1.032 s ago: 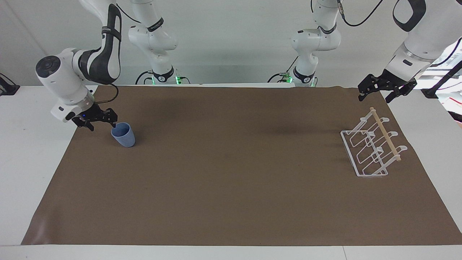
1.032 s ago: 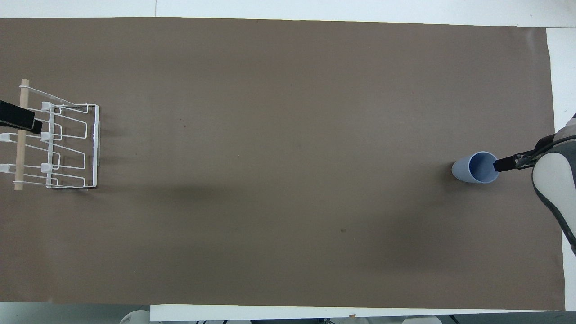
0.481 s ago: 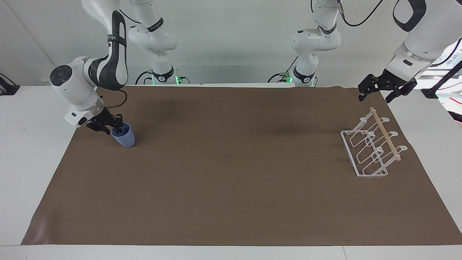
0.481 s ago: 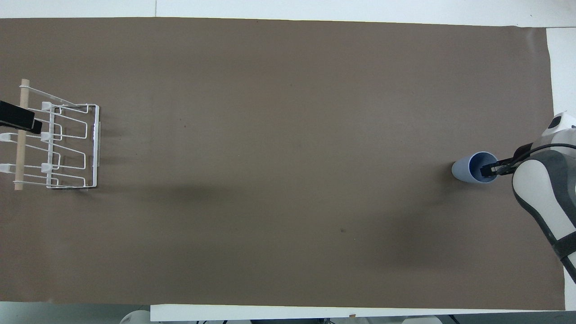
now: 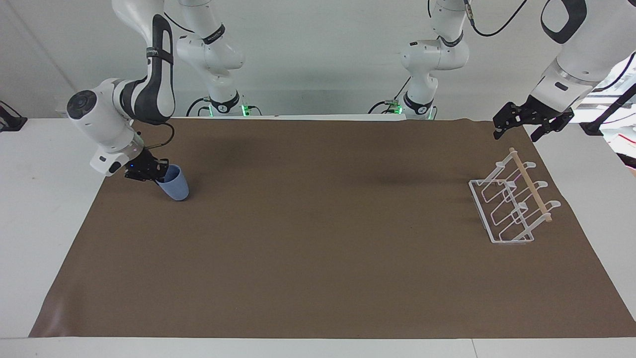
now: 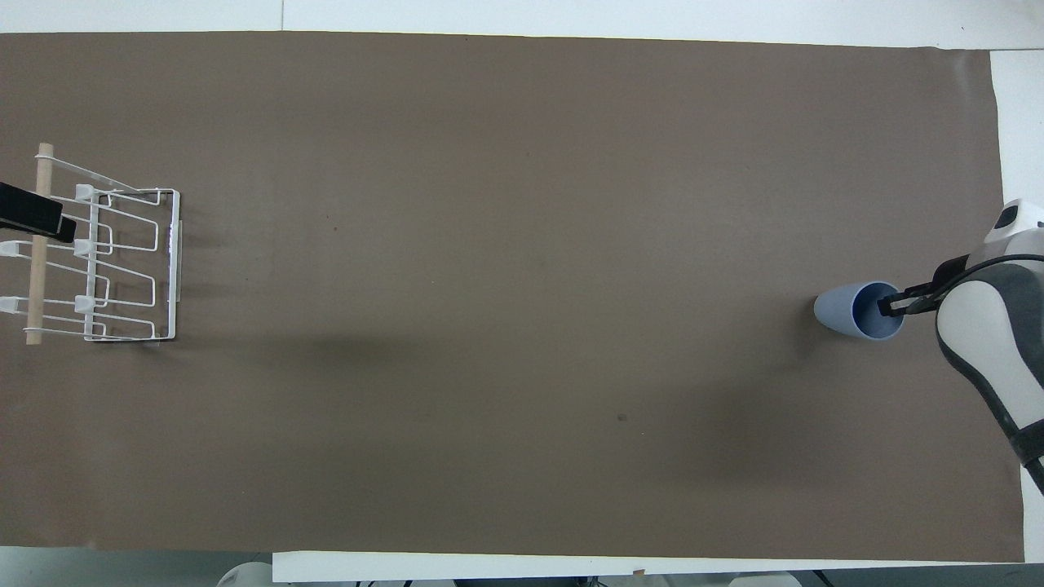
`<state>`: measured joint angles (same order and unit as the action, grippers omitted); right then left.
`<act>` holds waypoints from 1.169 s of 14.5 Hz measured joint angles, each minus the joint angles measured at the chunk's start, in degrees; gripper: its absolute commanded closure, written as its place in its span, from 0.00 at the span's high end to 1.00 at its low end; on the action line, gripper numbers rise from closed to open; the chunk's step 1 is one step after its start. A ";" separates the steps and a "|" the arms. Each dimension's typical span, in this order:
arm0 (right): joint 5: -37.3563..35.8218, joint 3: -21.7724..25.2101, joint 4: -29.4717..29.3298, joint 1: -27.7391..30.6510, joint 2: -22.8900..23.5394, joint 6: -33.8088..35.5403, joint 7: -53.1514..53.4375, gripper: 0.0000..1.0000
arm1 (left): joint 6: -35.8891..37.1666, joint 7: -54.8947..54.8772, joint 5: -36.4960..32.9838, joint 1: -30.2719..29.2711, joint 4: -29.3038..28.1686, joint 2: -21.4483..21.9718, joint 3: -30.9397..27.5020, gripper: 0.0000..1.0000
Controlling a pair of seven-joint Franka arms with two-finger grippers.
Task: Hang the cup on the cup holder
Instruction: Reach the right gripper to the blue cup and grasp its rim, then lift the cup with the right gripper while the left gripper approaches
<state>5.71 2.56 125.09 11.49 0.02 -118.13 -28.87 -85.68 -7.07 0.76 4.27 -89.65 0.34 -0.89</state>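
Note:
The light-blue cup [image 5: 175,185] rests on the brown mat toward the right arm's end of the table, upright with its mouth facing up. That gripper is shut on the cup's rim, one finger inside the mouth and one outside; both also show in the overhead view, the cup [image 6: 848,310] and the gripper [image 6: 885,306]. The white wire cup holder [image 5: 481,211] with its wooden rod [image 5: 531,186] stands toward the left arm's end, also seen in the overhead view [image 6: 174,261]. My left gripper [image 5: 516,133] waits open in the air over the holder.
A brown mat [image 5: 318,248] covers most of the white table. The two arms' bases stand at the table's edge nearest the robots.
My right gripper came down onto the cup's rim and closed on it. The cup has shifted slightly but still stands upright. The left arm has not moved.

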 measured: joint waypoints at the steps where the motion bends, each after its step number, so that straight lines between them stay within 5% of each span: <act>1: 3.17 -0.45 -2.55 -1.10 0.19 2.92 0.05 0.00 | 0.00 0.00 0.00 0.00 0.00 0.00 0.00 1.00; 4: 12.86 -1.35 -7.90 -7.35 0.92 8.02 6.99 0.00 | 0.00 -0.02 0.00 0.01 0.00 0.00 0.14 1.00; 11: 47.04 -1.73 -8.41 -15.96 1.82 12.63 21.48 0.01 | 0.27 9.37 0.19 0.44 -2.00 0.94 0.71 1.00; 17: 63.05 -1.92 -8.60 -33.47 1.91 0.41 34.72 0.01 | -2.39 37.93 6.01 7.02 -7.08 3.67 1.40 1.00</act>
<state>68.75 0.64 116.49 -21.98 1.92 -117.73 5.85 -88.06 30.87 6.78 11.29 -96.73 4.01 0.51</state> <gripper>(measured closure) 0.952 0.000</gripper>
